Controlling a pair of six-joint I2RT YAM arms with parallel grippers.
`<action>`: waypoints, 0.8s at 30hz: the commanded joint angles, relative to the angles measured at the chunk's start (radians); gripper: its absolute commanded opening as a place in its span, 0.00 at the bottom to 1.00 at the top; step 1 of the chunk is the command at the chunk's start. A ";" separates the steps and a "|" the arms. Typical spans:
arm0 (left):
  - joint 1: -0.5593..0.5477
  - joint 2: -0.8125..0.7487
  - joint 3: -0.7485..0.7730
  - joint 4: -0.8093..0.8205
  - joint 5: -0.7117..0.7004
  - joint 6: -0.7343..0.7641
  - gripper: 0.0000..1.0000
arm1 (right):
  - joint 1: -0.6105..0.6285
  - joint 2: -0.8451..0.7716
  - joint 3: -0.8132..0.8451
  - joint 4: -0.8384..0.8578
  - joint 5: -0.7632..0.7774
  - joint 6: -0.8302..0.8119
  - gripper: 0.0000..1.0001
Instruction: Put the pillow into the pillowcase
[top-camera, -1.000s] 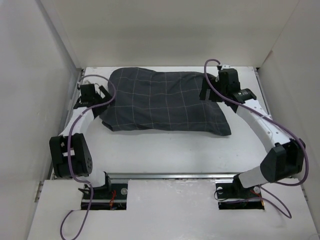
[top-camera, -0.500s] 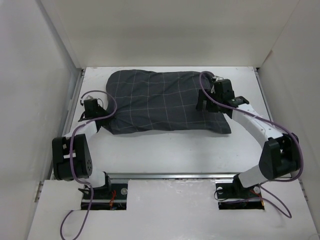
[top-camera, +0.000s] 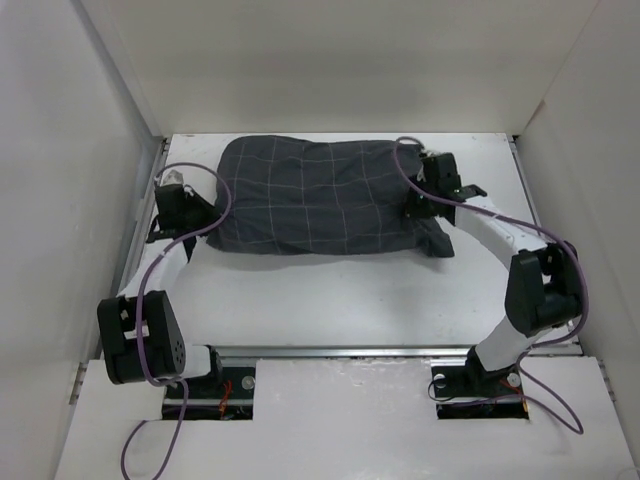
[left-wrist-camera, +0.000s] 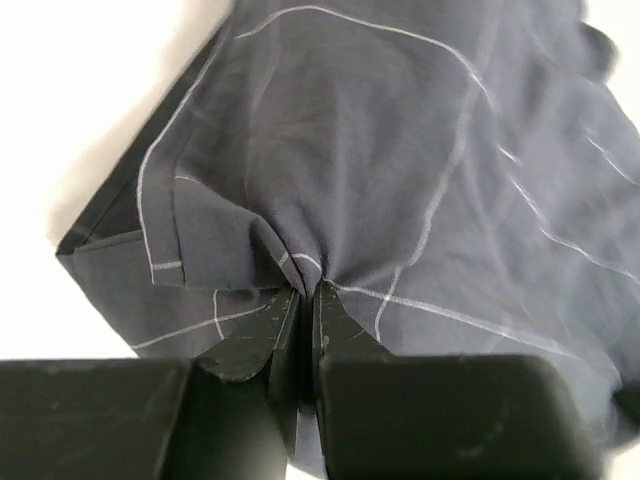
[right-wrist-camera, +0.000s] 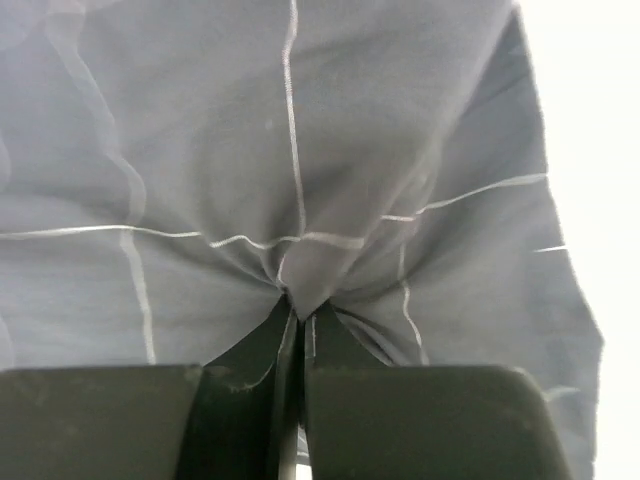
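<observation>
Dark grey pillowcase with pale grid lines lay across white counter, stretched between both sets of jaws. Left jaws were pressed together, pinching fold of fabric; cloth puckered just ahead of tips, hemmed corner off to their left. Right jaws were clamped on pinch of pillowcase at opposite end, creases fanning out from tips. Case looked plump, perhaps with pillow inside; pillow itself was hidden in every view.
</observation>
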 joint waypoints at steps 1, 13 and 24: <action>-0.001 -0.032 0.222 0.064 0.165 0.032 0.00 | -0.040 -0.064 0.226 0.036 0.058 -0.014 0.00; -0.035 -0.176 0.177 -0.010 0.029 0.053 0.00 | -0.143 -0.140 0.227 -0.089 0.230 -0.056 0.00; -0.035 -0.323 -0.001 -0.341 -0.270 -0.100 1.00 | -0.143 -0.384 0.002 -0.113 0.243 0.073 1.00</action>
